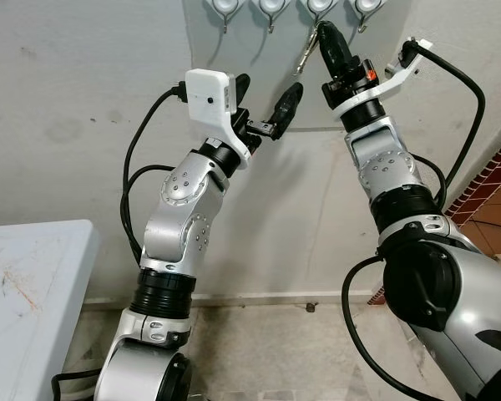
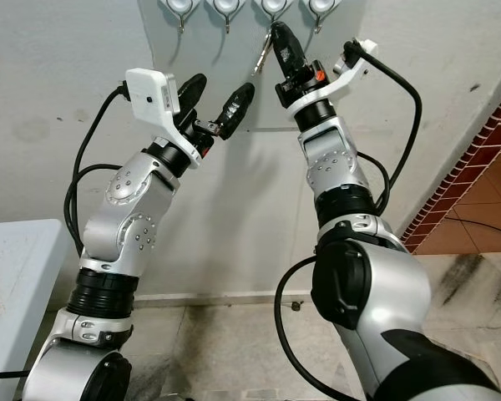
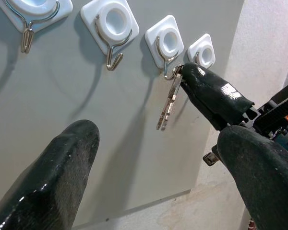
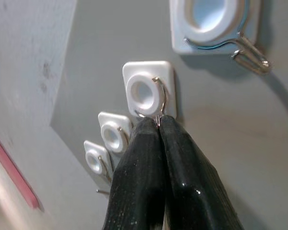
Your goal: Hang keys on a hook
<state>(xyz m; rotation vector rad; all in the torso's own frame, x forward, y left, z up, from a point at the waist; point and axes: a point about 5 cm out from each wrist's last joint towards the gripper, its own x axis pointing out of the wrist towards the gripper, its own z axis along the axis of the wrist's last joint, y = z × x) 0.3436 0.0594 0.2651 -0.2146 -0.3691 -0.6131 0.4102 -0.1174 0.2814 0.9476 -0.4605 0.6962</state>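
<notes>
Four white hooks (image 3: 114,21) in a row on a grey board (image 3: 86,96), against a pale wall (image 1: 67,100), and everything below placed against that row. White table (image 1: 25,276) well under and off to the left of the row. Left gripper (image 1: 267,107) raised below the row, fingers (image 3: 48,177) spread wide apart and holding nothing, aimed up at the board. Right gripper (image 1: 324,35) lifted right to the third hook (image 3: 167,45) from the left, fingers (image 4: 144,163) pressed together, pinching the ring at the top of the keys (image 3: 167,105). Keys hanging down flat along the board just under that third hook, ring (image 3: 176,71) at the wire tip; whether threaded fully over the wire, cannot tell. Likely at the last step, with release to follow. Risks: letting go before the ring sits past the upturned tip, dropping the keys to the floor; pulling back with the ring caught between the closed fingers, dragging it off again; pushing too hard and peeling the stick-on hook from the board.
</notes>
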